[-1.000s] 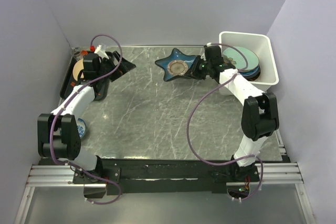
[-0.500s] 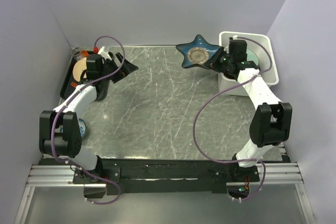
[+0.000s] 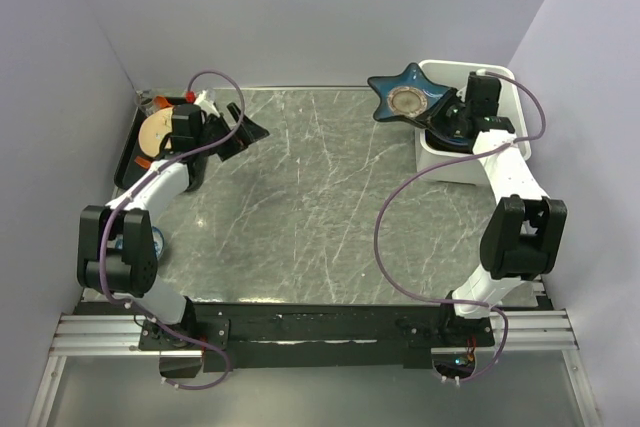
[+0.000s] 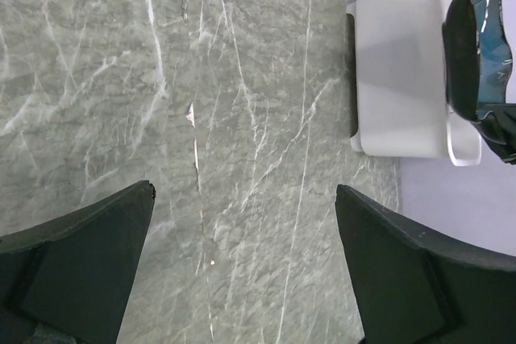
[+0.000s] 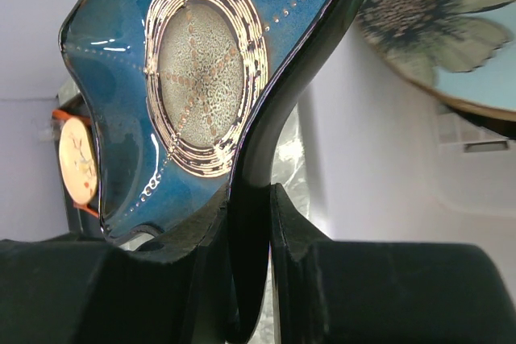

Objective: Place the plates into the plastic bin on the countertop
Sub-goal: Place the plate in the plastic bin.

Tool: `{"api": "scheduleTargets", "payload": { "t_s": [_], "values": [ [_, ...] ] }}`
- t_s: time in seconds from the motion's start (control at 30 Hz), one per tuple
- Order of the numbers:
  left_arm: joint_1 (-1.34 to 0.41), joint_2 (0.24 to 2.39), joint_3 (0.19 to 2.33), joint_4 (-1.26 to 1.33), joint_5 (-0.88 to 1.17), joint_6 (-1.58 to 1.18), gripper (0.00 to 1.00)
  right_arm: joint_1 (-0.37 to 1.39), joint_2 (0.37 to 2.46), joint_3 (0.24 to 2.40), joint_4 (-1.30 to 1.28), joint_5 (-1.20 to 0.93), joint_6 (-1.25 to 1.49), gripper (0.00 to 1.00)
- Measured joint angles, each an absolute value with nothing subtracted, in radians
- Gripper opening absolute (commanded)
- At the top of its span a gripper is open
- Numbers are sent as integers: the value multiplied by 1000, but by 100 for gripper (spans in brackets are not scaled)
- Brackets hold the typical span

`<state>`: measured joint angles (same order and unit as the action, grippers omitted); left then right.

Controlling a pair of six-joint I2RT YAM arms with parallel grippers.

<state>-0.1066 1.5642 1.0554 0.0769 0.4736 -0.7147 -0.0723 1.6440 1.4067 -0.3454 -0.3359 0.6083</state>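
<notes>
Here right gripper (image 5: 251, 227) clamps star-shaped plate (image 3: 407, 100) by bin (image 3: 455, 163).

Nothing legible anywhere — no text, labels, brands or numbers.

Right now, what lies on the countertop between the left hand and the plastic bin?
Nothing; the top view shows bare countertop from left hand to plastic bin.

The left pincer (image 4: 243, 189) gapes over veined countertop (image 4: 161, 78), with white bin (image 4: 399, 78) and dark blue plate (image 4: 476, 46) beyond.
</notes>
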Motion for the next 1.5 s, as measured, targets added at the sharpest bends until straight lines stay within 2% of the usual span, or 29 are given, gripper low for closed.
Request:
{"api": "scheduleTargets", "payload": {
  "t_s": [1.1, 1.4, 1.5],
  "values": [
    [-149, 1587, 1066, 62, 472, -714, 99, -368, 1648, 1369, -250, -362, 702, 0],
    [-155, 1587, 1066, 62, 472, -702, 99, -367, 1719, 1369, -236, -363, 710, 4],
    [-155, 1587, 1066, 62, 472, -699, 99, -367, 1733, 1368, -236, -360, 710, 11]
  ]
}}
